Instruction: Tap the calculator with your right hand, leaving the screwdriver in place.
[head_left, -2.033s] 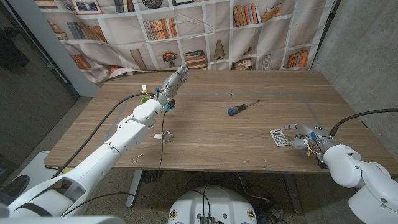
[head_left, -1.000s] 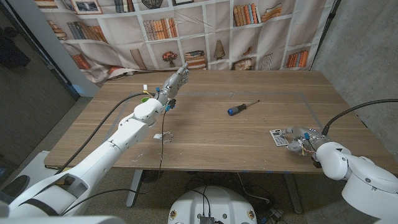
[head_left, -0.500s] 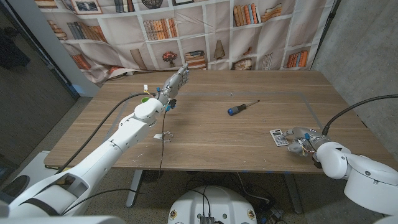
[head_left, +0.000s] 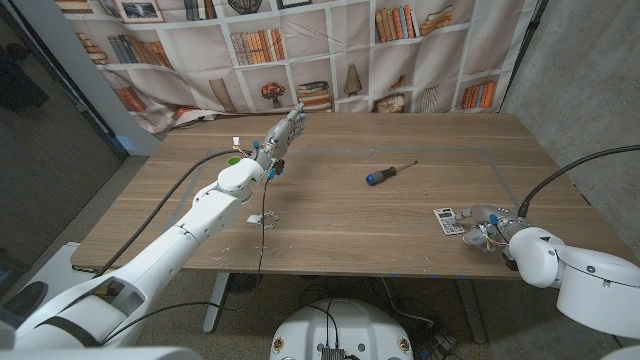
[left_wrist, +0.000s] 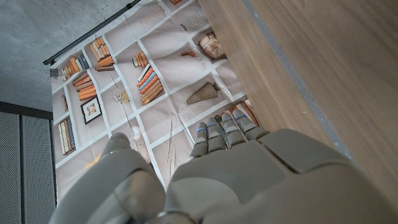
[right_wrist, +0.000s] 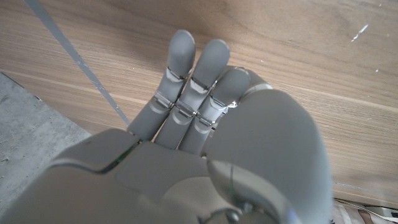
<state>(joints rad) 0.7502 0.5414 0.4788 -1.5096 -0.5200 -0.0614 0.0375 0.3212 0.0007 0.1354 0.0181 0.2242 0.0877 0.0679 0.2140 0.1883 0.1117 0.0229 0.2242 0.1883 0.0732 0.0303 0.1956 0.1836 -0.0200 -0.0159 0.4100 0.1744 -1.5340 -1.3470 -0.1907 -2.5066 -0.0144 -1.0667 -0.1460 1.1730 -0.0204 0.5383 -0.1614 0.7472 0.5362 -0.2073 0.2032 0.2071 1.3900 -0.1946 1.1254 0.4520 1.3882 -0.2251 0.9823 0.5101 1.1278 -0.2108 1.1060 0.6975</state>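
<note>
right hand (head_left: 478, 222) fingers spread, empty; beside calculator (head_left: 449, 221) | small, grey, flat

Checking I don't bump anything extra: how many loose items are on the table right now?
4: the calculator near the front edge beside the right hand, the screwdriver mid-table, a green round item behind the left arm, and a small white item by the left arm. The arms may hide others.

No text, label or number is legible on anything; the calculator's (head_left: 448, 221) keys are too small.
</note>
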